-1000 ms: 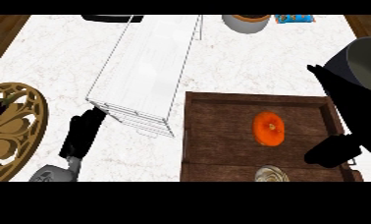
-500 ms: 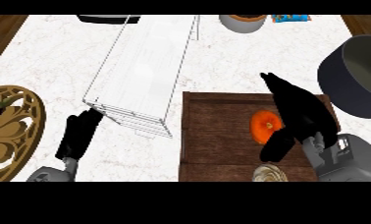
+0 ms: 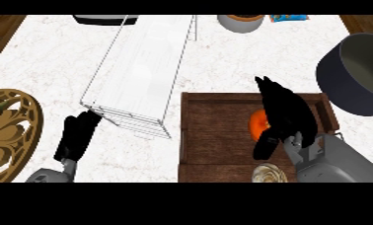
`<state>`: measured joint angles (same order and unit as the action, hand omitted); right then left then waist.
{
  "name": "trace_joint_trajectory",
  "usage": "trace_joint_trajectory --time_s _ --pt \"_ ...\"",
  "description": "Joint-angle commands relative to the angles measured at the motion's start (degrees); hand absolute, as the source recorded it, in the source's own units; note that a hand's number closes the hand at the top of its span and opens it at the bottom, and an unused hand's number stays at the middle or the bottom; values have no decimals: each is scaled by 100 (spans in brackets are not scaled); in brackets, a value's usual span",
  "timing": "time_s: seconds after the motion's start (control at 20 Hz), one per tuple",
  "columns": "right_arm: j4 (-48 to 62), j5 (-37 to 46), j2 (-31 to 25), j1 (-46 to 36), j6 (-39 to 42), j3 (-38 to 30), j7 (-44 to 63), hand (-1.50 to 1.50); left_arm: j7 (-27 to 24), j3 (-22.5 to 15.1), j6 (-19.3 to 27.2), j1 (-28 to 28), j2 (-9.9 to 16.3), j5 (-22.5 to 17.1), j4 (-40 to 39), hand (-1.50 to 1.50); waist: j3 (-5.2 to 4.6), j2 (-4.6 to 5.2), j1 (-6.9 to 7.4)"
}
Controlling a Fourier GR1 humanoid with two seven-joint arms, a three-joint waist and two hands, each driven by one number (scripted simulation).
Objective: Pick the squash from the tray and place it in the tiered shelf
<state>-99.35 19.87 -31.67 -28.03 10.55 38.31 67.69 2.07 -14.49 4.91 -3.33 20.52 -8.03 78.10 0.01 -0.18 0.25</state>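
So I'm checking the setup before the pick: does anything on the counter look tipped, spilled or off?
Nothing stands out. The orange squash sits in the wooden tray, partly hidden by the right hand, and the wire shelf stands beside it.

One squash [image 3: 258,124], one tray [image 3: 218,135], one tiered shelf [image 3: 142,73], two hands, one dark pot [image 3: 350,78].

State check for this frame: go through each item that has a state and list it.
squash: on the tray, partly hidden by the right hand, not lifted
tray: flat on the counter
tiered shelf: nothing on it
right hand: open, over the squash
left hand: open, beside the shelf's near corner
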Motion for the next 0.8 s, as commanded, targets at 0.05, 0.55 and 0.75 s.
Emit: trace_joint_trajectory --time_s 0.05,0.55,0.75 --pt "223 454 359 12 159 160 1136 -150 -27 -104 269 311 -177 227 151 0 -5 -1 19" --pt "619 609 653 -44 578 19 966 -150 -68 14 113 47 -320 309 -160 0 -6 19 -16" --pt "539 724 294 315 644 -204 470 -150 -356 265 -226 397 -54 143 -2 0 -4 7 -18"
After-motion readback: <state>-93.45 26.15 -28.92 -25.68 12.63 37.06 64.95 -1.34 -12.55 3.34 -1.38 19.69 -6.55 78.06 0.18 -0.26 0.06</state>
